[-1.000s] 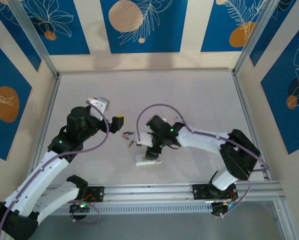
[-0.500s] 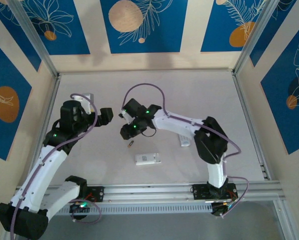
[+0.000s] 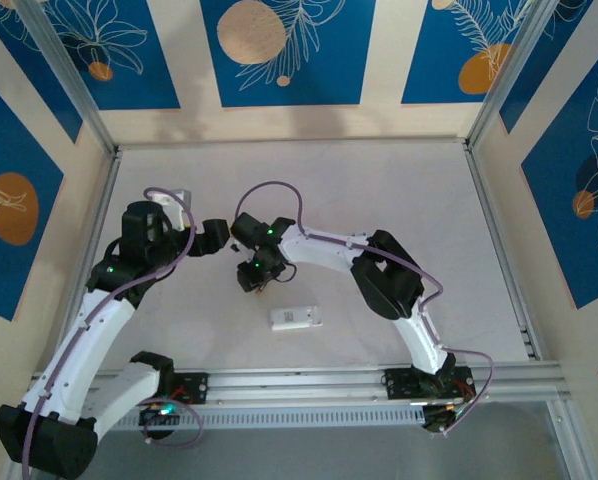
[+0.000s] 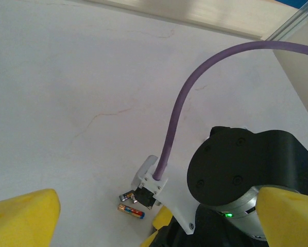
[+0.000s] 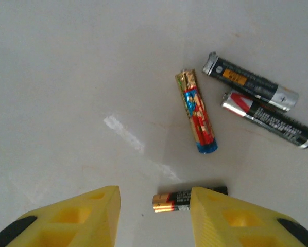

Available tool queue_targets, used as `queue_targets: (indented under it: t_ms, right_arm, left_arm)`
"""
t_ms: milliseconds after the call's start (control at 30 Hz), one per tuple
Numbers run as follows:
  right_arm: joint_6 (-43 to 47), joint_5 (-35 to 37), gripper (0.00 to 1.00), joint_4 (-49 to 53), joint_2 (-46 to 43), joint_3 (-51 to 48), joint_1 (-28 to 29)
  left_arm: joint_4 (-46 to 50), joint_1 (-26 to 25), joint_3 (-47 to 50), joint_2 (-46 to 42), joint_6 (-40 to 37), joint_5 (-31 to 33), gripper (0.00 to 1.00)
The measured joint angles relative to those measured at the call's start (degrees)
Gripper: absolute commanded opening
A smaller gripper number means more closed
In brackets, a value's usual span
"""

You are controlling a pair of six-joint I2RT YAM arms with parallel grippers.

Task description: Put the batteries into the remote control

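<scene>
Nearest the arm bases, the white remote control (image 3: 296,318) lies flat on the pale table (image 3: 399,200), its long side running left to right and both grippers apart from it; whether its battery bay is uncovered is too small to tell. Just beyond it and to the left, the right gripper (image 5: 153,213) points down at the table over the batteries (image 5: 267,119), four of them loose on the surface. Its yellow fingers (image 5: 71,218) stand partly apart and clamp nothing. A dark copper-ended battery (image 5: 177,199) lies crosswise in the gap, its dark end running behind the right-hand finger in the wrist view and its copper end clear of the other finger. A little farther out lies a gold, red and blue battery (image 5: 196,111). Beside that are two black batteries (image 5: 249,81), one with an orange label and one with a red patch, side by side and nearly touching. Farther and to the left, the left gripper (image 3: 215,234) hovers close to the right arm's wrist, its own yellow fingertips (image 4: 20,221) spread wide and holding nothing. Its camera looks past the right arm's purple cable (image 4: 177,118) at two of the batteries on the table below. At the far left, a small white camera mount sits partly hidden on the left arm.
</scene>
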State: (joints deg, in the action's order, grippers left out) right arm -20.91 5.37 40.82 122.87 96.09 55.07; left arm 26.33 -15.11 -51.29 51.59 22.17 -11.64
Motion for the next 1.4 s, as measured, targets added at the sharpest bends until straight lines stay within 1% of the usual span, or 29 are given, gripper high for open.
queue_targets:
  t_ms: [200, 433, 567, 867, 1067, 1300, 1400]
  right_arm:
    - [0.85, 2.19, 0.42, -0.17, 1.70, 1.53, -0.07]
    - [1.36, 2.21, 0.40, -0.31, 5.03, 3.69, -0.37]
    - [1.73, 2.21, 0.38, -0.35, 5.42, 4.20, -0.44]
    - [3.04, 2.32, 0.31, -0.17, 6.64, 5.68, -0.44]
    - [4.57, 2.78, 0.18, 0.20, 7.45, 6.82, -0.42]
    - [5.49, 2.34, 0.16, -0.39, 6.95, 6.54, -0.37]
    - [4.94, 2.12, 0.16, -1.97, 2.49, 2.12, -0.70]
  left_arm:
    - [0.13, 0.00, 0.00, -0.09, -0.04, -0.20, 1.00]
    - [0.13, 0.00, 0.02, -0.11, -0.04, -0.20, 1.00]
    - [0.11, 0.00, 0.07, -0.11, -0.07, -0.20, 1.00]
    - [0.11, 0.00, 0.46, -0.09, -0.17, -0.37, 1.00]
    - [0.11, 0.00, 0.46, -0.09, -0.17, -0.35, 1.00]
    - [0.15, 0.00, 0.46, -0.09, -0.17, -0.31, 1.00]
    - [0.11, 0.00, 0.46, -0.09, -0.17, -0.39, 1.00]
